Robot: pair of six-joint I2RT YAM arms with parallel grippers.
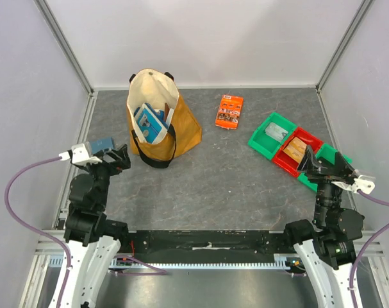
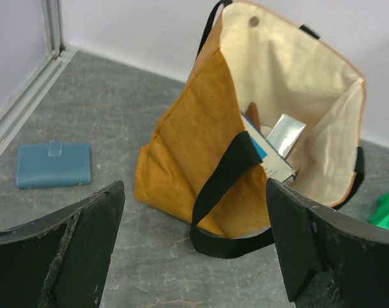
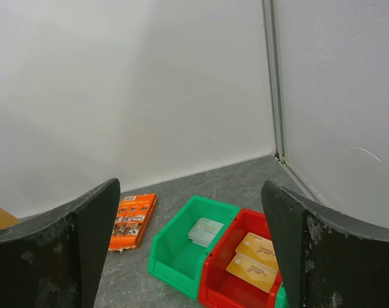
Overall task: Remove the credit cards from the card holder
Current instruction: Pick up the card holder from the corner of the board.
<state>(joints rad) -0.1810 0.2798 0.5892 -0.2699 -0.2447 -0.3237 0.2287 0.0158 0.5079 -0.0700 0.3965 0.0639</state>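
From above, we see a grey, stone-mottled table. On it stand one floppy mustard tote bag with a cream lining and black straps, one flat orange printed packet, and three hard plastic bins in a row: a green bin, a red bin and a second green one, partly hidden. The left gripper hangs beside the bag and the right gripper hangs over the bins.

From the left wrist, we find the left gripper with its two dark, scuffed fingers spread wide and nothing between them. The card holder, a smooth teal-blue rectangle with a small tab, lies flat and closed on the table, left of the bag and apart from it. One blue-and-white box and one silvery pouch sit inside the bag.

From the right wrist, the right gripper is likewise spread and empty. Two thin tan cards lie in the red bin, and one pale card lies in the green bin.
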